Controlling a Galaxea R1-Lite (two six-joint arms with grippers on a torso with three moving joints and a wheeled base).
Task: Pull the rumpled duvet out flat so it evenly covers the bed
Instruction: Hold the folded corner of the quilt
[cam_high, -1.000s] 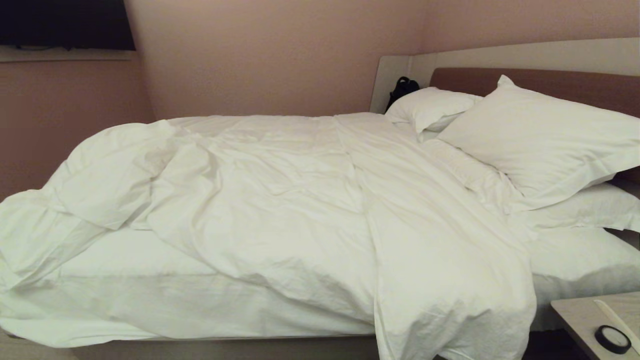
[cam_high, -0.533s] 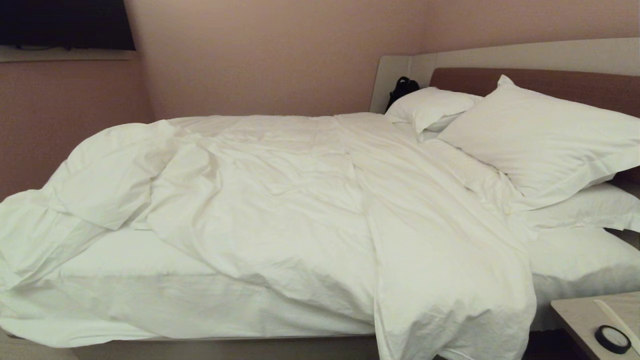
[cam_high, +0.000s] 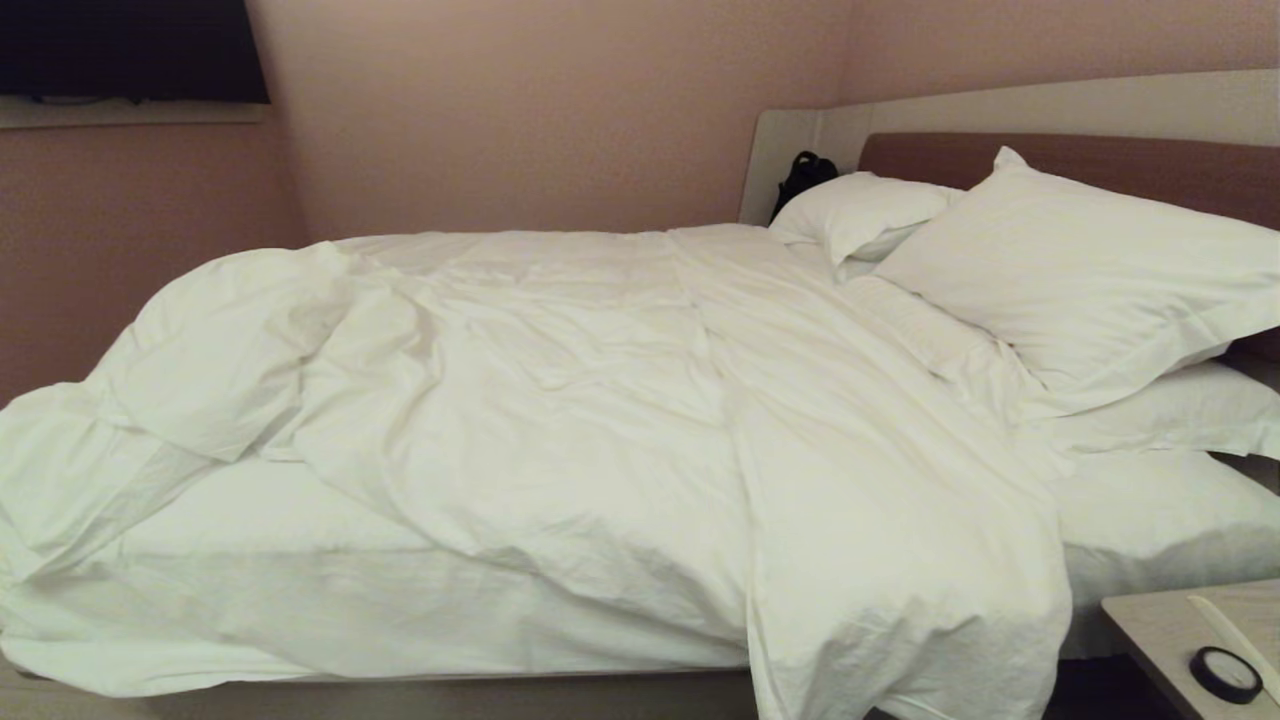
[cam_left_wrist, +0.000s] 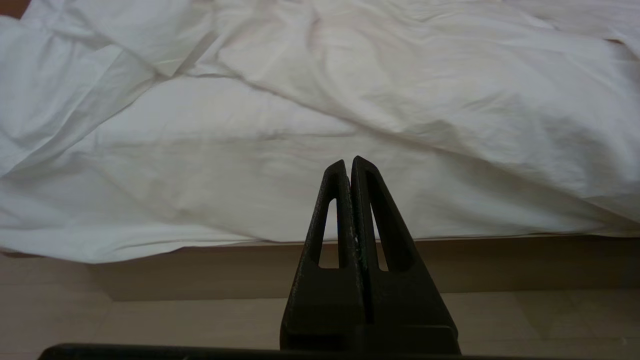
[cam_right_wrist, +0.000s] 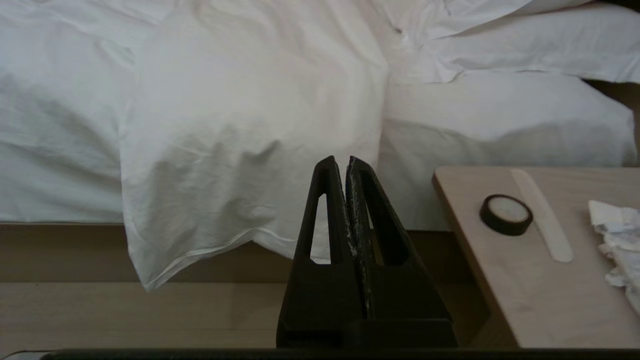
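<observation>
Both grippers sit with their fingers pressed together and empty: my left gripper (cam_left_wrist: 349, 161) points at the near edge of the bed (cam_high: 450, 695), and my right gripper (cam_right_wrist: 342, 160) faces the hanging corner of the duvet (cam_high: 560, 420). In the head view I see no arm. The duvet fills the middle of the frame, rumpled, bunched into a heap at the left, with one flap draped over the near side at lower centre-right. A strip of sheet (cam_high: 250, 520) lies bare at lower left. Pillows (cam_high: 1080, 280) are stacked at the right against the brown headboard (cam_high: 1150, 165). A bedside table (cam_high: 1165, 630) in the lower right corner carries a black tape roll (cam_high: 1225, 675).
</observation>
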